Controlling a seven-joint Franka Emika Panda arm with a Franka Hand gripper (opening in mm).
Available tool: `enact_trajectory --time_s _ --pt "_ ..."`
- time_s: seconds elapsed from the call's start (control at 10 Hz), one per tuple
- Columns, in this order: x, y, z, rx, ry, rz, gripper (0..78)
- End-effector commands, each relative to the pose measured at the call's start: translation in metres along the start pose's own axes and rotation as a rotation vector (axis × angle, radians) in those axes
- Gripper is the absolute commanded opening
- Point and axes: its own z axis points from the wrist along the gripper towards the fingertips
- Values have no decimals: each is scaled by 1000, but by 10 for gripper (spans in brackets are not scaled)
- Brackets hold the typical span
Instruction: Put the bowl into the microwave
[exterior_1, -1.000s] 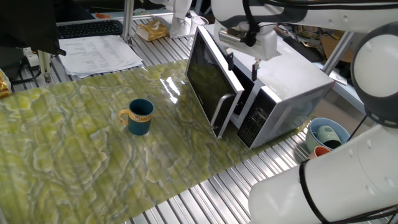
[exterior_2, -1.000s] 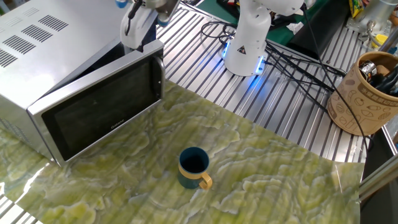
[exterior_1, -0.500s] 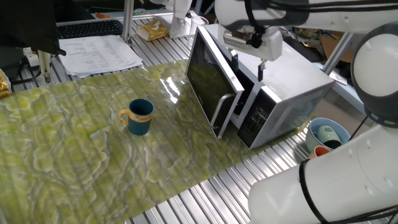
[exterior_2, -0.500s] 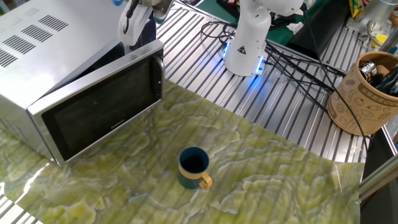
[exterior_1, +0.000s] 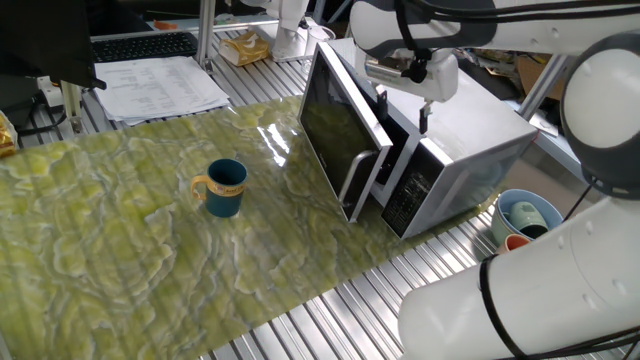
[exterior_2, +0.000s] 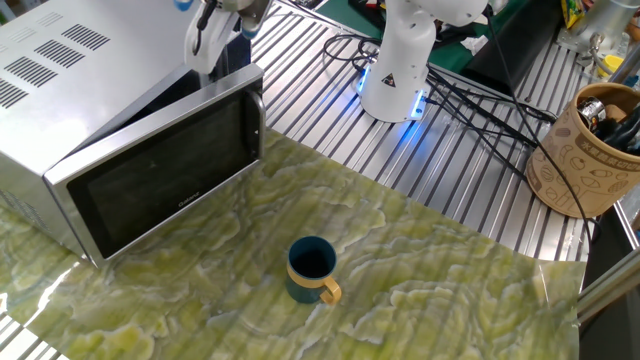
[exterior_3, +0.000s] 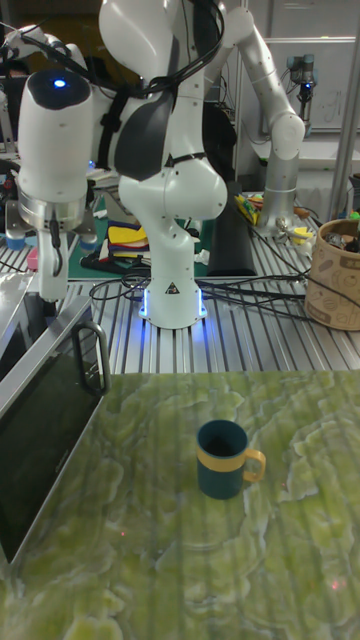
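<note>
Since the earlier frame, the gripper (exterior_1: 424, 112) is shifted slightly toward 3 o'clock above the microwave (exterior_1: 470, 135), behind its partly open door (exterior_1: 335, 130); its fingers are apart. The mug (exterior_1: 224, 188) is left upright at the counter's (exterior_1: 120, 250) middle, well apart from the microwave. If the door is caught or released carelessly, it may swing shut. The counter is covered by a green marbled mat; slatted metal and cables are seen around it.
</note>
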Motion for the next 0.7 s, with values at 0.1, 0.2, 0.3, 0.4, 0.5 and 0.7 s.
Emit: enact_trajectory --time_s 0.1,0.2,0.3,0.4,0.5,0.7 --pt "1 6 6 -16 30 2 774" --pt "2 8 8 -20 29 1 774" --pt "4 10 10 -25 33 0 774" --pt "5 12 12 -32 39 0 774" --pt "5 13 12 -43 54 1 774" --pt "7 14 11 -81 96 9 774"
